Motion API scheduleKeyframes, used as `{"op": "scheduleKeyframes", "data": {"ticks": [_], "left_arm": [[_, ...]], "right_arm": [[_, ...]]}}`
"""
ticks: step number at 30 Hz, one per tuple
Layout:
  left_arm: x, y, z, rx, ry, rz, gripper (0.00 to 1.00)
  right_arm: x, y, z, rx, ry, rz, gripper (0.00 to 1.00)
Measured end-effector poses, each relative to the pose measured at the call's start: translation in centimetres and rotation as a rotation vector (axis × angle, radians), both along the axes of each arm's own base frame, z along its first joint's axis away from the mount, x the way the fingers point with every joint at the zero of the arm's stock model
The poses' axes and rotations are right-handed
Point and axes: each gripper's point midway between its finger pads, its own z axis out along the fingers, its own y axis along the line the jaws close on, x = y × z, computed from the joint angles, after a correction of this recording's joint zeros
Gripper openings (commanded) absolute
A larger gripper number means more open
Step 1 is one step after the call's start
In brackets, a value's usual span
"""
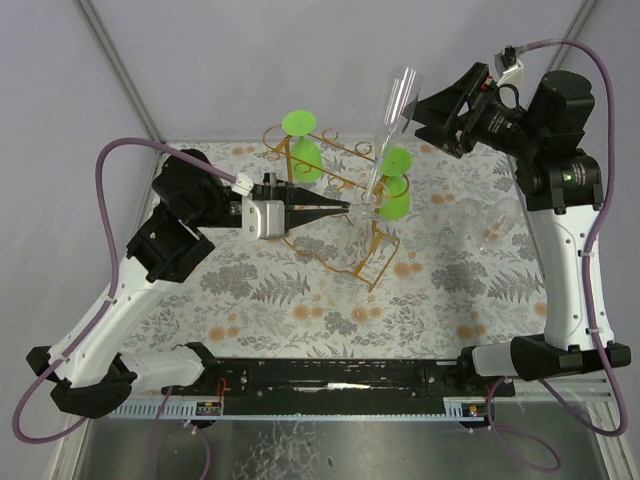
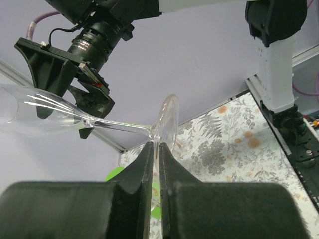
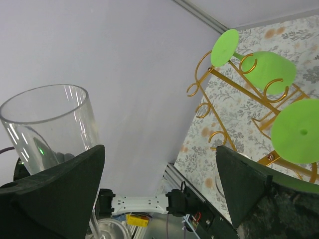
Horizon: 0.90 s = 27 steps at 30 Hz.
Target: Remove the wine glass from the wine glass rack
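A clear wine glass (image 1: 393,110) stands tilted, bowl up toward the back wall, foot down by the golden wine glass rack (image 1: 345,148). My left gripper (image 1: 345,206) is shut on the rim of the glass's foot (image 2: 167,122); in the left wrist view (image 2: 155,145) its jaws are pinched on the thin disc. The bowl (image 2: 40,112) reaches right. My right gripper (image 1: 420,118) is open beside the bowl (image 3: 45,119), its fingers spread wide in the right wrist view (image 3: 159,149). The foot does not touch the rack (image 3: 239,84).
Green wine glasses (image 1: 308,160) (image 1: 396,205) hang on the rack and also show in the right wrist view (image 3: 269,69). Another clear glass (image 1: 487,222) lies on the floral tablecloth (image 1: 260,290) to the right. Grey walls close the back and sides.
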Motion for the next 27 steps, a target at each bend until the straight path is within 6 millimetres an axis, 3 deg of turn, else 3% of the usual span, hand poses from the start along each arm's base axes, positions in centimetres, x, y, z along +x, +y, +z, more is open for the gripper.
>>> {"op": "scheduleKeyframes", "data": {"ticks": [9, 19, 27], "left_arm": [[0.3, -0.4, -0.1, -0.003, -0.050, 0.026, 0.00], [1.6, -0.5, -0.8, 0.002, -0.024, 0.091, 0.00], [2.1, -0.7, -2.1, 0.023, -0.003, 0.099, 0.00]], "right_arm": [[-1.8, -0.4, -0.5, -0.001, 0.014, -0.015, 1.00], [-2.1, -3.0, -2.7, -0.054, 0.054, -0.198, 1.00], [-2.6, -3.2, -0.6, -0.004, 0.000, -0.221, 0.99]]}}
